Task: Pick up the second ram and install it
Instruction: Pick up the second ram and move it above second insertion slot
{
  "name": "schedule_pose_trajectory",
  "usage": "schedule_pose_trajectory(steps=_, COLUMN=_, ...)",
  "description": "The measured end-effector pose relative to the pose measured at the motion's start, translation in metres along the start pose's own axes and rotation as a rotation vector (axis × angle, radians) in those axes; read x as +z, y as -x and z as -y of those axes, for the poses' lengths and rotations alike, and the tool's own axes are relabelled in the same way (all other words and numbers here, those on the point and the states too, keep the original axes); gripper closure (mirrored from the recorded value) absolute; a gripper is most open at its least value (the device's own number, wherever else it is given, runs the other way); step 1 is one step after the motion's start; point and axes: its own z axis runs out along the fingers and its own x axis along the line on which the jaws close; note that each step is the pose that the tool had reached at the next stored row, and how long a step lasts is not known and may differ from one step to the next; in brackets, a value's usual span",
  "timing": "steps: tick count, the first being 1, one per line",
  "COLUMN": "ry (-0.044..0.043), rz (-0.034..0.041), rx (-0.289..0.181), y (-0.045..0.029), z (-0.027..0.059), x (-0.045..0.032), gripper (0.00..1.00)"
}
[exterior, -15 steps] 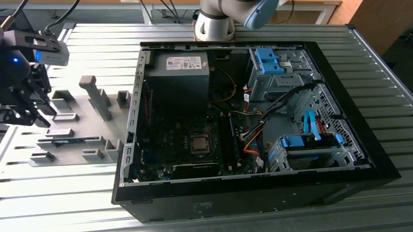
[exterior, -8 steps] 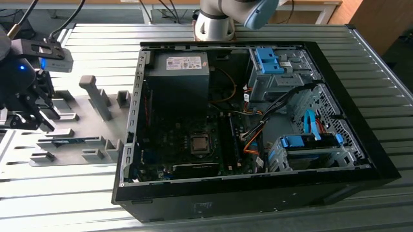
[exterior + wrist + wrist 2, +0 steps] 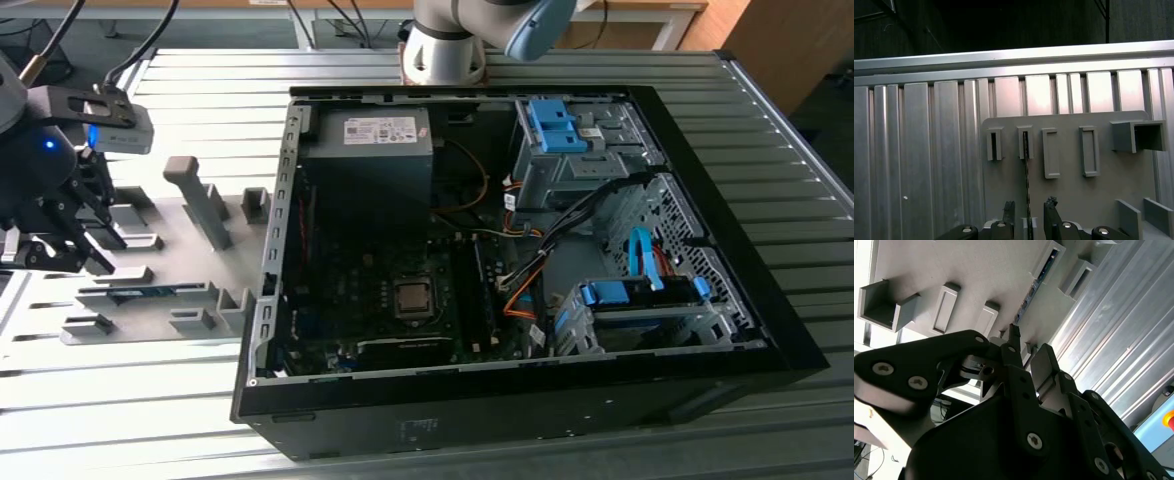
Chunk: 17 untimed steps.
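Observation:
The second ram (image 3: 140,292) lies on edge in a slot of the grey holder plate (image 3: 160,240), at the exterior view's left, outside the computer case. In the first wrist view it is a thin dark line (image 3: 1026,175) running toward the fingers, and the second wrist view shows its blue-green edge (image 3: 1036,282). My gripper (image 3: 67,255) hovers above the plate, open and holding nothing. Its two fingertips (image 3: 1009,207) stand on either side of the stick's line with a gap between them, apart from it. The second wrist view shows the gripper (image 3: 1027,346) above the stick's near end.
The open black computer case (image 3: 267,300) lies beside the plate, with the motherboard's processor socket (image 3: 414,297), power supply (image 3: 367,135) and blue drive brackets (image 3: 554,125) inside. Grey holder blocks (image 3: 200,200) rise from the plate. Ribbed aluminium table (image 3: 134,410) lies all around.

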Motion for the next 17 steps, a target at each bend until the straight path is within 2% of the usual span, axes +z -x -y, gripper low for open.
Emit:
schedule_pose_trajectory(steps=11, ry=0.0001, rz=-0.0003, rx=-0.001, y=0.0, z=0.0, x=0.0003, gripper=0.64)
schedule_pose_trajectory(steps=17, ry=0.0, rz=-0.0004, rx=-0.012, y=0.0, z=0.0001, x=0.0052, gripper=0.64)
